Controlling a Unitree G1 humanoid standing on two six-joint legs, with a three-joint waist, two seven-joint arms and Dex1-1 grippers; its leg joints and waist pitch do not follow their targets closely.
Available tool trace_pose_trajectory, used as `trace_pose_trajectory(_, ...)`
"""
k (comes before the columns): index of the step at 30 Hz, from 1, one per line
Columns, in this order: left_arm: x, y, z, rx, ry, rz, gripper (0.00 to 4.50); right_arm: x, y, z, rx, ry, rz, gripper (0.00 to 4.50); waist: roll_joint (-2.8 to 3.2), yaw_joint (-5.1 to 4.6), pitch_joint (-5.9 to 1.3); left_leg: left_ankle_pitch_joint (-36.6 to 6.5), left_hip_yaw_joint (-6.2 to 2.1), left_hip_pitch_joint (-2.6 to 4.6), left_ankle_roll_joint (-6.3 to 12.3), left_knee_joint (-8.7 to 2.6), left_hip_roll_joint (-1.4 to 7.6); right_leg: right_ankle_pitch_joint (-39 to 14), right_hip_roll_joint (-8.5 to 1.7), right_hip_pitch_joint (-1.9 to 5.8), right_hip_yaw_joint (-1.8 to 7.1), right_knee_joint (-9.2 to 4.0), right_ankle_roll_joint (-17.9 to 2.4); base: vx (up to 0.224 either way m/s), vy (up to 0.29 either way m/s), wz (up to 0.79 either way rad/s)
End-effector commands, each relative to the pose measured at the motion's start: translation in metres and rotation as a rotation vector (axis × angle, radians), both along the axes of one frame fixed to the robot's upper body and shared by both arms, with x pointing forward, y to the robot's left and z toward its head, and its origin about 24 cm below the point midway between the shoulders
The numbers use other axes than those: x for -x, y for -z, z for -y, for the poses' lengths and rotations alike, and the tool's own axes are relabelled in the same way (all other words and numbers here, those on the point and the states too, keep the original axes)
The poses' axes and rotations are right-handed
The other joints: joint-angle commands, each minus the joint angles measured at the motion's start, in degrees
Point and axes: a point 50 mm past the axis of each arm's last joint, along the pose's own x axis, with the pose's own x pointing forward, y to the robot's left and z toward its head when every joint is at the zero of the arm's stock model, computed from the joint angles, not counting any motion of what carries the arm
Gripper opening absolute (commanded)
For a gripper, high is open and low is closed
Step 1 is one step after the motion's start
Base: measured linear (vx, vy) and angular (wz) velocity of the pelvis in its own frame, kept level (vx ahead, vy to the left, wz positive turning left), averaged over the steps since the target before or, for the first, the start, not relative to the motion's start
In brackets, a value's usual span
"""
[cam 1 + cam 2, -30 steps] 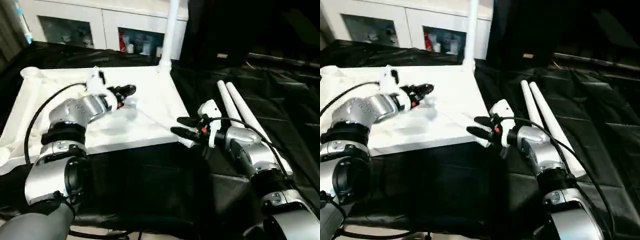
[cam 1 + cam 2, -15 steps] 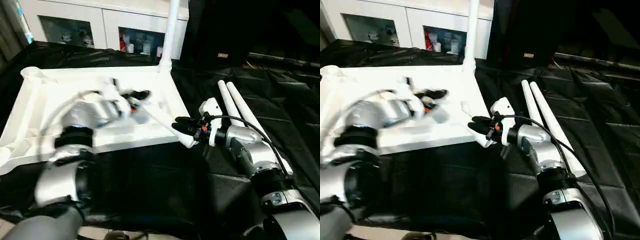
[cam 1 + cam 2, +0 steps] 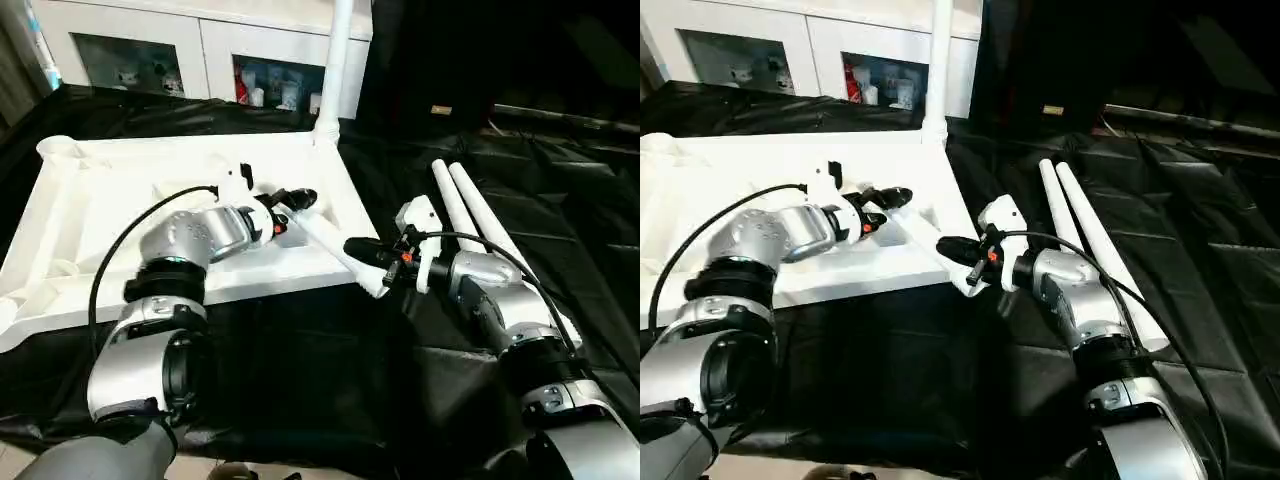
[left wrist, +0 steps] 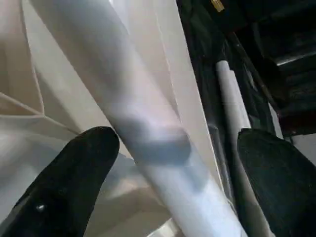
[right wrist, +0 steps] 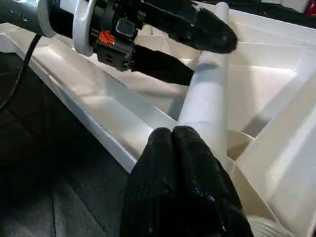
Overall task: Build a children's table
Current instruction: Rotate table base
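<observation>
While the long white tubular leg (image 3: 330,238) lies slantwise over the near right corner of the white ribbed plastic tabletop (image 3: 90,215), mid-frame, the left gripper (image 3: 290,200) straddles its upper end, fingers spread. The right gripper (image 3: 362,250) is at its lower end, fingers together. Two spare white legs (image 3: 470,215) rest right, on black cloth (image 3: 560,200).

Glossy white plastic tabletop (image 3: 90,200); creased black cloth (image 3: 580,230)

Black cloth-covered surface (image 3: 560,200), white upturned tabletop (image 3: 80,200) resting on it, two loose white legs (image 3: 470,215) lying alongside
</observation>
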Motion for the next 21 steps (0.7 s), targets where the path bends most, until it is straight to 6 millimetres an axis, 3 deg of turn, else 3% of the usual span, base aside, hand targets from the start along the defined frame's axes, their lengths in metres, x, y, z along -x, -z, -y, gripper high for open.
trace_pose_trajectory(1, 0.009, 0.024, 0.007, -0.057, 0.032, -0.109, 4.5, -0.001, -0.002, 0.002, 0.023, -0.002, 0.007, 0.06, 0.84, 0.05, -3.86, -5.5, -1.31, 0.62, 4.21, -3.82, 3.47, -5.4, -6.13, 3.35, 3.66, -4.87, -13.4, 0.0, 0.0, 0.0)
trace_pose_trajectory(2, 0.009, 0.025, 0.007, -0.062, 0.03, -0.11, 4.5, -0.001, -0.002, 0.001, 0.026, -0.002, 0.01, 0.06, 0.94, 0.03, -3.73, -7.4, -1.45, 0.75, 3.11, -4.1, 3.56, -8.4, -6.2, 3.46, 3.67, -5.19, -12.6, 0.0, 0.0, 0.0)
trace_pose_trajectory(5, 0.009, 0.027, 0.008, -0.068, 0.029, -0.118, 4.5, -0.005, -0.004, 0.001, 0.036, 0.036, 0.026, 0.06, 1.13, 0.01, -3.82, -7.9, -1.57, 1.06, 2.0, -4.26, 3.68, -9.6, -6.29, 3.39, 3.76, -5.27, -11.7, 0.0, 0.0, 0.0)
trace_pose_trajectory(10, 0.008, 0.023, 0.011, -0.018, 0.051, -0.115, 4.5, -0.007, -0.006, 0.002, 0.034, 0.044, 0.033, 0.06, 1.01, 0.06, -3.91, -6.0, -1.48, 0.78, 2.75, -4.13, 3.57, -5.8, -6.33, 3.54, 3.77, -4.88, -12.9, 0.0, 0.0, 0.0)
trace_pose_trajectory(21, 0.008, 0.021, 0.009, -0.075, 0.107, -0.113, 4.5, -0.018, -0.024, 0.004, -0.042, 0.108, 0.052, 0.06, 1.06, 0.04, -3.91, -5.7, -1.51, 0.82, 2.64, -4.27, 3.77, -5.4, -6.43, 3.5, 3.8, -4.74, -13.2, 0.0, 0.0, 0.0)
